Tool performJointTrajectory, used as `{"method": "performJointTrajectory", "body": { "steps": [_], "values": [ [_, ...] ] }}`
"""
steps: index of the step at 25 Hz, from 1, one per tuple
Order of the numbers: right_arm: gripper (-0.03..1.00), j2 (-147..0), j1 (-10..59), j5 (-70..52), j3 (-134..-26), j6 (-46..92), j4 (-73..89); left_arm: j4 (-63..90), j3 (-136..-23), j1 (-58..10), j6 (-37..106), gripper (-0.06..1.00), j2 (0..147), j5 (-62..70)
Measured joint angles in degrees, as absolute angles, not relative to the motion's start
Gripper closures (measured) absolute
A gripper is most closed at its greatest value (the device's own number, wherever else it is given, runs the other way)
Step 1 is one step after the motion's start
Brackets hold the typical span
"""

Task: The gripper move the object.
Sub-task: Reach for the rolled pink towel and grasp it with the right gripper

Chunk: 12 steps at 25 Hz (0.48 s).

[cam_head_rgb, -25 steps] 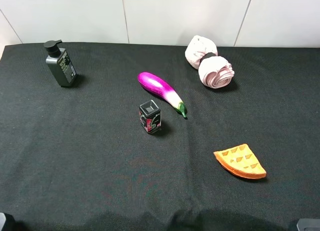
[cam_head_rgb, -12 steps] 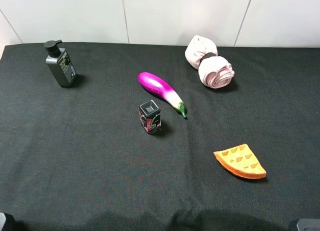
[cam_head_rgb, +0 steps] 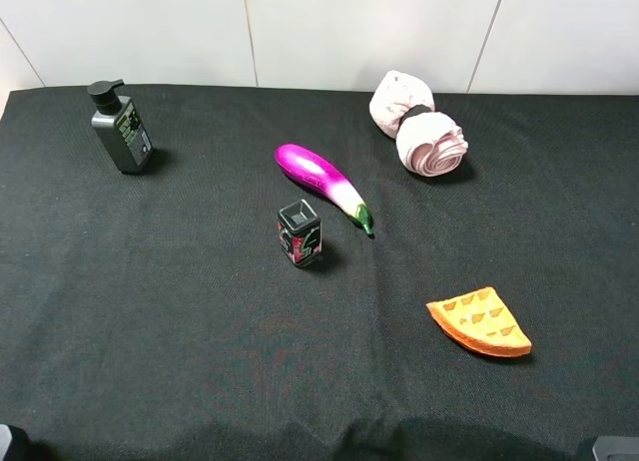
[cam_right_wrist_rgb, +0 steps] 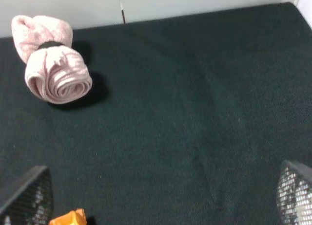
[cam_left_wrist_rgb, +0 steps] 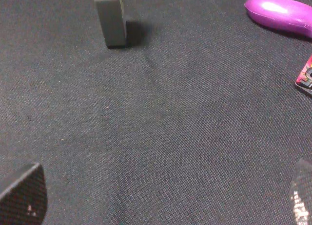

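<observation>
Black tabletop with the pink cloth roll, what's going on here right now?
Nothing is being handled. The pale pink rolled cloth bundle lies untouched near the back edge of the black-covered table, apart from the glossy purple eggplant. The right gripper is open, facing the bundle from a distance; the left gripper is open too, over bare cloth.

One high camera, two low
The high view looks down on the whole black cloth [cam_head_rgb: 200, 311]. Wrist views look close and low: left shares the eggplant [cam_left_wrist_rgb: 280, 15], right the pink roll [cam_right_wrist_rgb: 53, 74].
</observation>
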<state>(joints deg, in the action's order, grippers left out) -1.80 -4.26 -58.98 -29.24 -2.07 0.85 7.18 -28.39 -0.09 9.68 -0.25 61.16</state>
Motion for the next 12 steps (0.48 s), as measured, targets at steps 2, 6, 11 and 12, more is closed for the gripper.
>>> {"method": "performJointTrajectory", "body": {
  "steps": [2,6,11,12],
  "values": [
    [0.27,-4.87,-4.26,-58.98,-30.34,-2.07,0.85,7.18,-28.39,-0.09,9.68,-0.05,-0.25,61.16],
    [0.27,-12.64,-4.26,-58.85,-33.49,-2.07,0.95,7.13,-28.39,-0.09,9.68,-0.05,-0.25,61.16],
    [0.27,-22.36,-4.26,-58.16,-37.72,-2.07,1.02,7.13,-28.39,-0.09,9.68,-0.05,-0.25,61.16],
    [0.27,-24.35,-4.26,-58.16,-38.73,-2.07,1.02,7.13,-28.39,-0.09,9.68,-0.05,-0.25,61.16]
  ]
}}
